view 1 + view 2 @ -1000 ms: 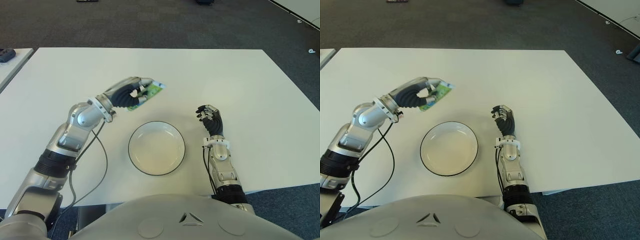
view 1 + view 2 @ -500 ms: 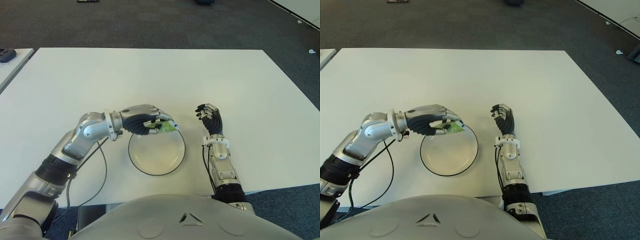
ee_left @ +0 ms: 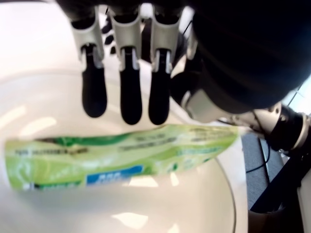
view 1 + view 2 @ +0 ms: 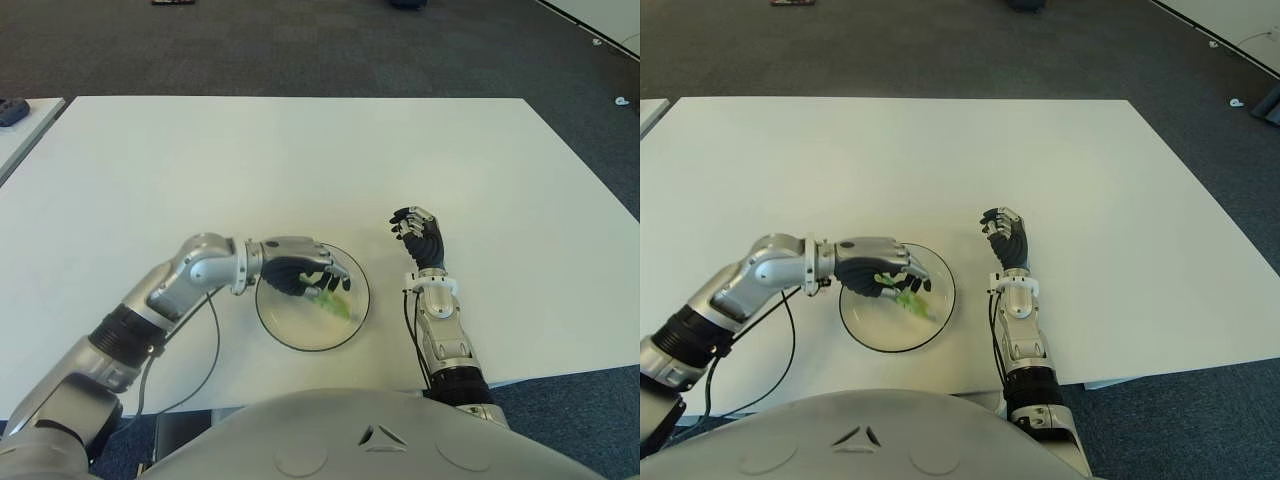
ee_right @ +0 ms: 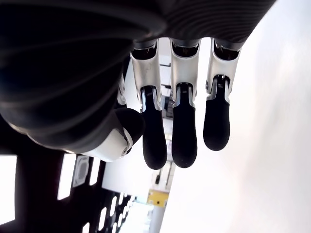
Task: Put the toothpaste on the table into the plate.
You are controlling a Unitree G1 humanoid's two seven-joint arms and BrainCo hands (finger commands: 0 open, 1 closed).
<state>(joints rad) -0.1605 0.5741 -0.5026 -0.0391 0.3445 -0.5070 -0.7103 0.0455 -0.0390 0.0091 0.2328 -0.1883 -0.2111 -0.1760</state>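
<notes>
The green toothpaste tube (image 4: 334,305) is held just over the white, dark-rimmed plate (image 4: 300,328) near the table's front edge. My left hand (image 4: 318,282) hovers over the plate's left half, still holding the tube. In the left wrist view its fingers (image 3: 121,102) and thumb still hold the toothpaste tube (image 3: 121,153) at their tips. My right hand (image 4: 420,238) shows upright to the right of the plate, its fingers (image 5: 184,141) relaxed and empty.
The white table (image 4: 300,150) stretches wide behind and to both sides of the plate. A second table's corner with a dark object (image 4: 12,108) shows at the far left. A black cable (image 4: 212,340) hangs from my left forearm. Dark carpet lies beyond.
My left hand carried the toothpaste from behind the plate down over it and has not yet let go. The tube is now over the plate. The right hand has not moved.
</notes>
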